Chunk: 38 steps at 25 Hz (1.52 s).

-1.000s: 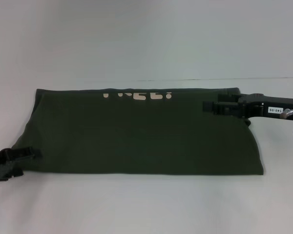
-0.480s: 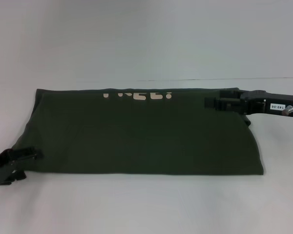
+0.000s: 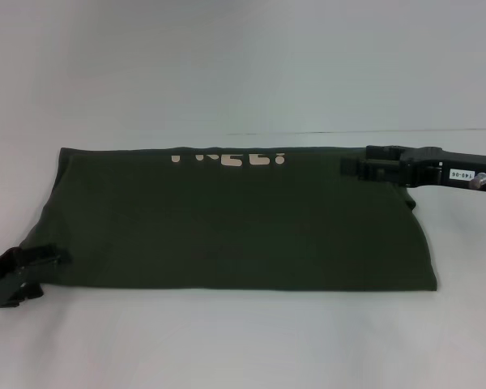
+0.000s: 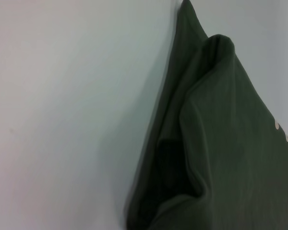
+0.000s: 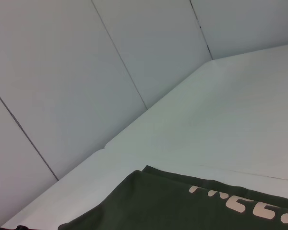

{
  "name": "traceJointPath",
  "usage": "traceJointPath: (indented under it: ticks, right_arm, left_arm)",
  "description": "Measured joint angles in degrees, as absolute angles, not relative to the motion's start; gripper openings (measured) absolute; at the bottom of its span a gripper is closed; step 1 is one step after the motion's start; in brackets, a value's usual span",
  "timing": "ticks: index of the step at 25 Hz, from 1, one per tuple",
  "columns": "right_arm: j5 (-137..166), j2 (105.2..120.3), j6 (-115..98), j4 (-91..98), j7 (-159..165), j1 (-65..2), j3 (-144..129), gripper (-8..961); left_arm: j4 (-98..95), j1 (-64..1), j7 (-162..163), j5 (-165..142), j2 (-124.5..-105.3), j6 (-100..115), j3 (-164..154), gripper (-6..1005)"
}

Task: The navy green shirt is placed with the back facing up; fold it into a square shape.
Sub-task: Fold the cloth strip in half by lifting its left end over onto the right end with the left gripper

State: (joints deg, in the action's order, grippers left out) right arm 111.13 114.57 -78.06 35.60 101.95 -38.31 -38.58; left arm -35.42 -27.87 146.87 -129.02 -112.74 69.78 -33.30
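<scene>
We see the navy green shirt lying folded as a wide band across the white table, cream lettering at its far edge. Our left gripper is open at its near-left edge; whether our right gripper, over the far-right corner, grips anything we cannot tell.

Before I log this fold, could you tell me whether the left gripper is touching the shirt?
Cannot tell. In the head view the left gripper overlaps the navy green shirt at its left edge, but neither contact nor a gap shows plainly.

The right arm bears a small white label reading "140-06". At the shirt's twelve-o'clock edge, cream lettering is cut off, unreadable.
</scene>
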Motion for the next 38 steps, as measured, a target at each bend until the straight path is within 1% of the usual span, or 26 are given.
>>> traceJointPath:
  ticks: [11,38]
  right_arm:
    - [111.1,114.58,-78.4,35.6,101.9,-38.3,-37.9,899]
    - [111.1,114.69,-78.6,35.6,101.9,-37.9,-37.1,899]
  left_arm:
    - [-35.3,-28.3,146.7,-129.0,-112.67,67.5,-33.5,905]
    - [-35.9,-31.5,144.4,-128.6,-112.87,66.0,-33.6,864]
